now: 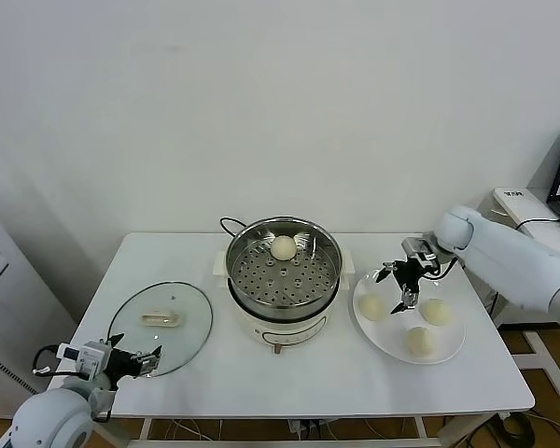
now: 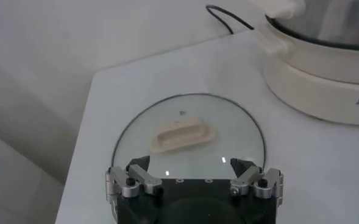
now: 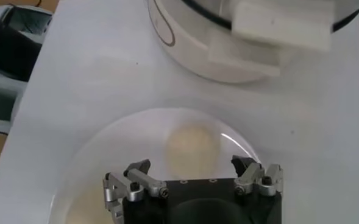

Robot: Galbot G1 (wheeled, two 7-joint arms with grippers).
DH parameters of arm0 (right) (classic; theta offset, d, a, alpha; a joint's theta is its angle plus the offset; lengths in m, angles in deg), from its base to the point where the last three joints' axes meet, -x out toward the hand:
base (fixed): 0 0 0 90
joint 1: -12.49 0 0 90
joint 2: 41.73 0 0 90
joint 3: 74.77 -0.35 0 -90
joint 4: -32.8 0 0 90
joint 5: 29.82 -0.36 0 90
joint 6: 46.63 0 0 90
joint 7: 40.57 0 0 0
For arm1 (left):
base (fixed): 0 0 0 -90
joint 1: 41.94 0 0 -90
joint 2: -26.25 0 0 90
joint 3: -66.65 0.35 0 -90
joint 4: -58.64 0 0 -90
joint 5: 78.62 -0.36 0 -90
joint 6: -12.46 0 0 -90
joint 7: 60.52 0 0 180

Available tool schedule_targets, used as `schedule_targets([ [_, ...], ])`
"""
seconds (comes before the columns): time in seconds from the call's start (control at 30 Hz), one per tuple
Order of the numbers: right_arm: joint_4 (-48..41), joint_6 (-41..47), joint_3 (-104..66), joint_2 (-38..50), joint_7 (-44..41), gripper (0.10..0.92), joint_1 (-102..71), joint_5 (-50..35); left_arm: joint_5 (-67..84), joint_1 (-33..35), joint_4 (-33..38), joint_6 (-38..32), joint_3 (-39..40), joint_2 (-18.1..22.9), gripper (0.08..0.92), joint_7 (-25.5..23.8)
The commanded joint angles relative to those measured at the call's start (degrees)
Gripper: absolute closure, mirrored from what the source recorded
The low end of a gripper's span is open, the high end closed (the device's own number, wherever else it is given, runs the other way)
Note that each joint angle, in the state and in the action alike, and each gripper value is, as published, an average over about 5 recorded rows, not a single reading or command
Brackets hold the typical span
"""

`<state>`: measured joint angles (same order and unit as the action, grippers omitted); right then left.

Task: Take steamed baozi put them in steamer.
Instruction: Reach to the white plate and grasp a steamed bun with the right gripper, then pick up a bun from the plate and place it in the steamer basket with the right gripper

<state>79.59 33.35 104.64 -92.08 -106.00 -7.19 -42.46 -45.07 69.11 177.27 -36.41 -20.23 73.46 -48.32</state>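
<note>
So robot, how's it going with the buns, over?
Right gripper open over the plate, above a baozi. Left gripper open, parked by the glass lid. One baozi in the steamer. Nothing blocking.

The steamer [image 1: 283,276] stands at the middle of the table [image 1: 215,373], one steamed baozi [image 1: 283,247] in its basket toward the back. To its left lies the glass lid [image 1: 161,325] (flat, handle up); to its right the plate [image 1: 448,350] — three buns on it: one at the left [image 1: 371,307], one at the right [image 1: 435,311], one in front [image 1: 420,341]. The right gripper [image 1: 402,292] hovers over the plate's left bun; the left gripper [image 1: 140,361] sits at the lid's front edge.
</note>
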Motion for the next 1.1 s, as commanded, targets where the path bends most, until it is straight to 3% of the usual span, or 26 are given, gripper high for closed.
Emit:
schedule_targets([
  [0.03, -4.8, 1.0, -2.9, -3.1, 0.0, 0.203, -3.4, 2.9, 0.0, 0.0, 0.0, 0.0, 0.0, 0.0, 0.177, 0.0],
  [0.3, -7.6, 0.8, -5.6, -5.8, 0.7, 0.271, -5.0, 4.3, 0.0, 0.1, -0.1, 0.0, 0.1, 0.1, 0.177, -0.1],
  [0.63, -8.9, 0.7, -7.2, -7.7, 1.0, 0.489, -5.8, 5.4, 0.0, -0.1, 0.1, 0.0, 0.3, 0.1, 0.177, -0.1],
  [0.83, -7.3, 0.6, -6.0, -6.8, 0.0, 0.550, -4.6, 5.7, 0.0, 0.1, 0.3, 0.1, 0.2, 0.1, 0.177, 0.0],
  [1.1, 3.5, 5.5, 10.2, 0.0, -3.0, 0.560, 11.2, -6.6, 0.1, 0.3, 0.3, 0.3, -0.1, 0.0, 0.177, 0.1],
])
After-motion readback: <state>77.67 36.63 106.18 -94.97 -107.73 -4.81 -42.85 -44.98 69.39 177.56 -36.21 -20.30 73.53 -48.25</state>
